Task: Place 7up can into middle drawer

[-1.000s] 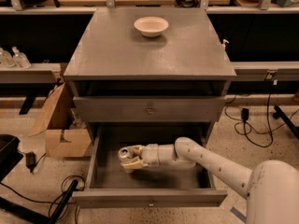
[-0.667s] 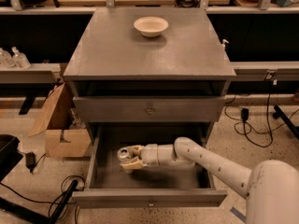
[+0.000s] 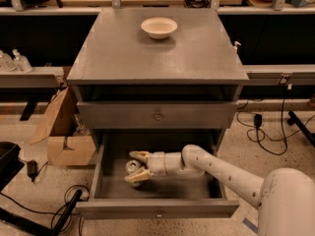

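The middle drawer (image 3: 157, 208) is pulled out below the shut upper drawer front. The 7up can (image 3: 132, 167) stands on the drawer's grey inner tray, left of centre, with its silver top showing. My gripper (image 3: 136, 166) reaches into the drawer from the right, and my white arm comes in from the lower right. Its two pale fingers (image 3: 139, 155) are spread in a V on either side of the can, with small gaps showing.
A white bowl (image 3: 159, 27) sits on the cabinet top (image 3: 197, 58). The upper drawer front (image 3: 157, 115) has a round knob. A cardboard box (image 3: 64, 139) stands on the floor to the left. Cables lie on the floor on both sides.
The fingers have spread much wider around the can. The can and the arm stay in about the same place in the drawer.
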